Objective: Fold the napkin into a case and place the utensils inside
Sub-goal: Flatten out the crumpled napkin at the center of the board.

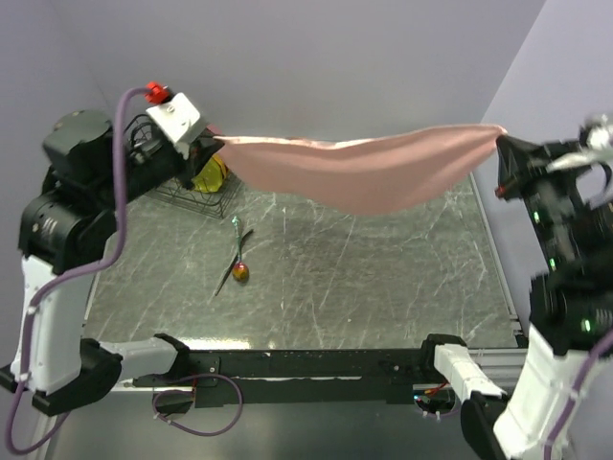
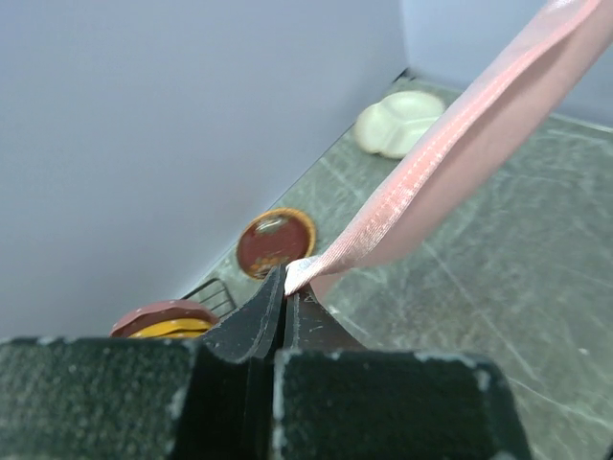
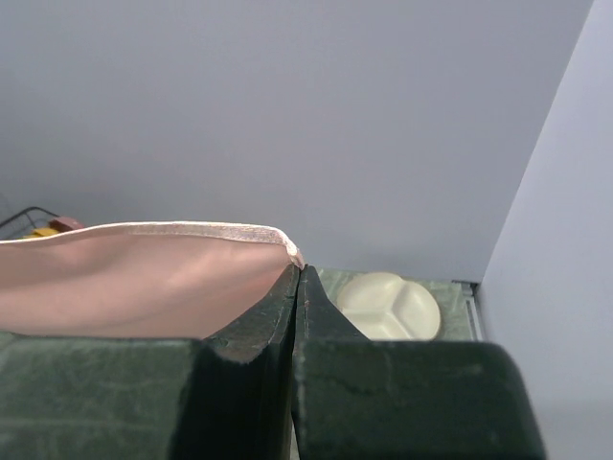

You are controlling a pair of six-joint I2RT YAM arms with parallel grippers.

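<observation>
The left fingers and right fingers, each pinched shut on a corner, hold the salmon-pink napkin stretched above the tabletop, likely to lay it flat for folding; the utensils lie below, left.

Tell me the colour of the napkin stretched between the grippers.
The napkin is plain, shiny salmon pink. It shows best in the top view.

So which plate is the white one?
The cream plate in the far corner, divided into sections. The brown plate by the wall is dark with a golden rim; the ones in the rack look red and yellow.
</observation>
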